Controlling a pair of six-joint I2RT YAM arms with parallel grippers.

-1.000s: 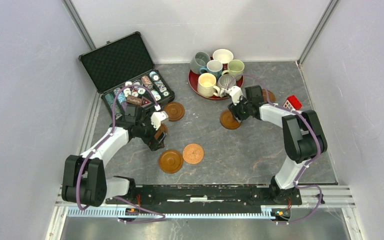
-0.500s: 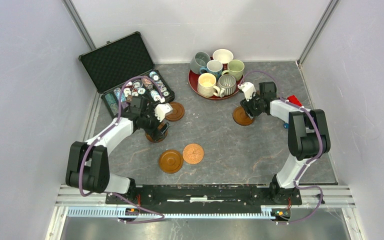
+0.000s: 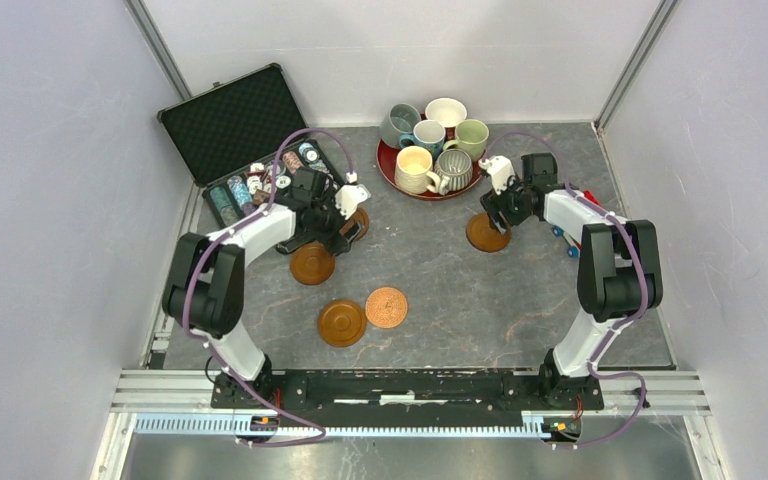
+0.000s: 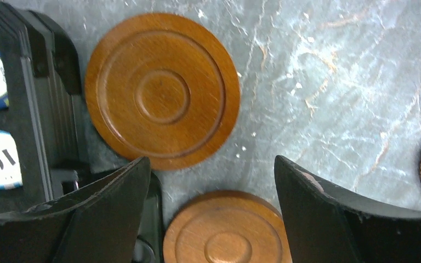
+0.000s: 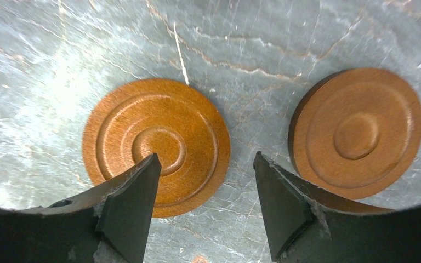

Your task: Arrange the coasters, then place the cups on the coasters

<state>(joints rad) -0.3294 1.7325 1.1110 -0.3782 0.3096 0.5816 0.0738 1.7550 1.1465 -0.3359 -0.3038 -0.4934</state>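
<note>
**A:** Top external first. How far along does the job look?

**B:** Barely begun, I'd judge. At the left of the frame the chip case lies open. Just beside it the left gripper hangs low over the tabletop, between two of the coasters. The left wrist view shows its jaws spread wide with nothing in them. One disc lies flat ahead of the fingers, close against the case, and a second coaster lies under them.

**A:** And the middle?

**B:** At lower centre a dark one and the copper-toned one lie side by side, touching or nearly so. At upper centre all six cups crowd together on the red tray. None stands on a coaster.

**A:** The right side?

**B:** The right gripper hovers above a fifth coaster. Its wrist view shows the jaws apart and gripping nothing, with that disc flat on the stone below. A sixth coaster lies just beside it, toward the right of that frame.

**A:** So what remains?

**B:** Nearly all of it. The coasters lie scattered in no order I can make out, and after that every cup has to leave the tray.
</note>
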